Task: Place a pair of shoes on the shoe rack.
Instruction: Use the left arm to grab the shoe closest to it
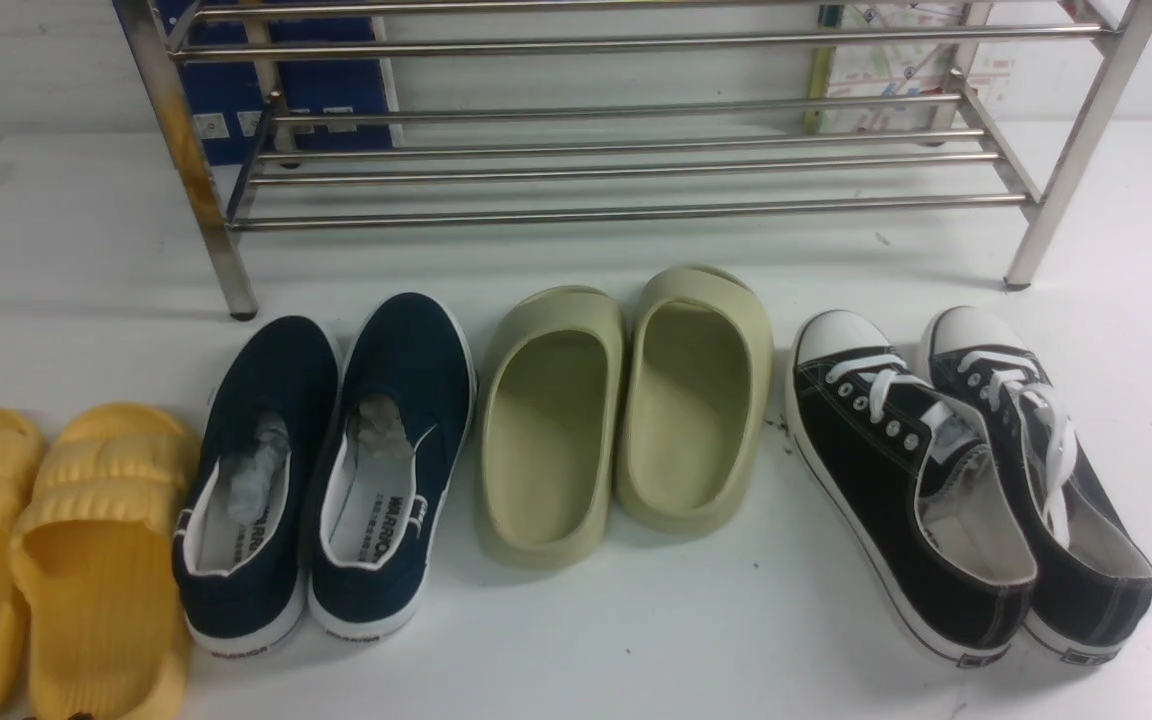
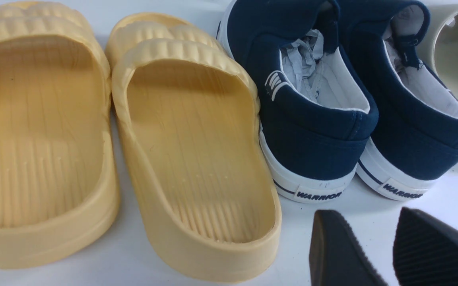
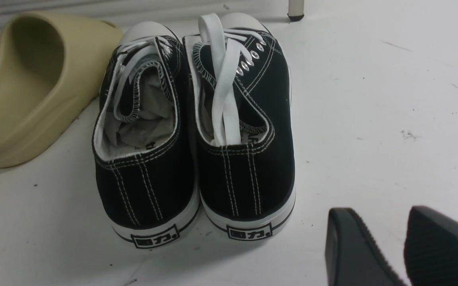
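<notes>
Navy shoes (image 2: 312,151) lie near left end effector (image 2: 366,226), side by side.

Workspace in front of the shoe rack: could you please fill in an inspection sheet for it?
Surface: white table, a few dark specks.
Job's things: navy shoes side by side on the table, toes toward the shoe rack, paper stuffed inside; no shoes on the rack's visible bars.
Clutter: yellow slides, beige slides and black sneakers in the same row.
Grippers: left gripper open, empty, near the navy heels; right gripper open, empty, near the black sneakers' heels.
Cables: nothing seen.
Surroundings: blue board and printed sheet behind the rack.
</notes>
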